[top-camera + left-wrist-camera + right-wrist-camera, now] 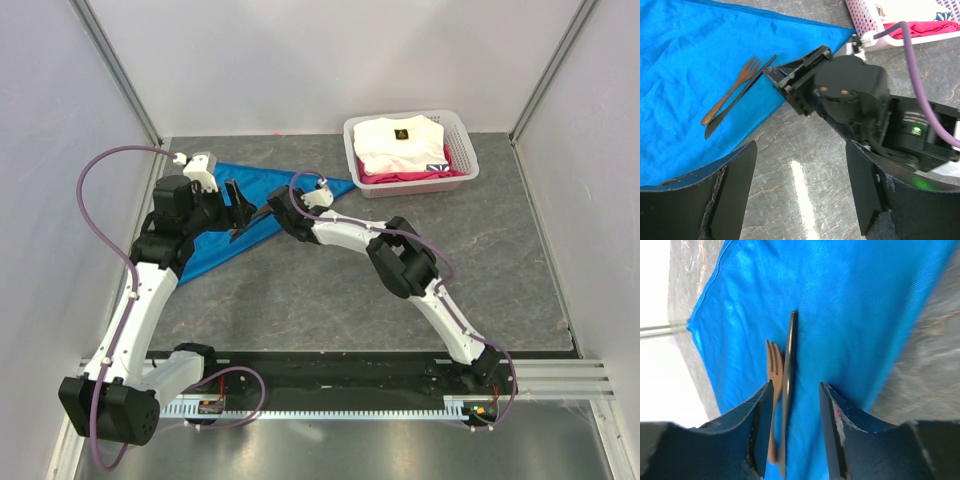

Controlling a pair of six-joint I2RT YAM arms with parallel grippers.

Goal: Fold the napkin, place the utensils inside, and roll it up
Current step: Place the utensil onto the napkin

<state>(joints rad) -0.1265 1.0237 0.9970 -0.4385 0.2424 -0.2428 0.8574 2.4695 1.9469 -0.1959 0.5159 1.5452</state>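
Bright blue thin cloth napkin lies folded in triangle on table; brown slim fork and dark pointed knife side by side on it. My right gripper: jaws apart astride knife, clamping nothing. Left gripper: wide apart, empty. Best lift straight up, no nudging knife.

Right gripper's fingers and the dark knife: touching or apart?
Apart. Right wrist view: the knife lies between the open fingers, with napkin and fork showing in the gaps.

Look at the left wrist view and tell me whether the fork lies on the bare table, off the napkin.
No: the brown fork lies wholly on the blue napkin, right beside the dark knife.
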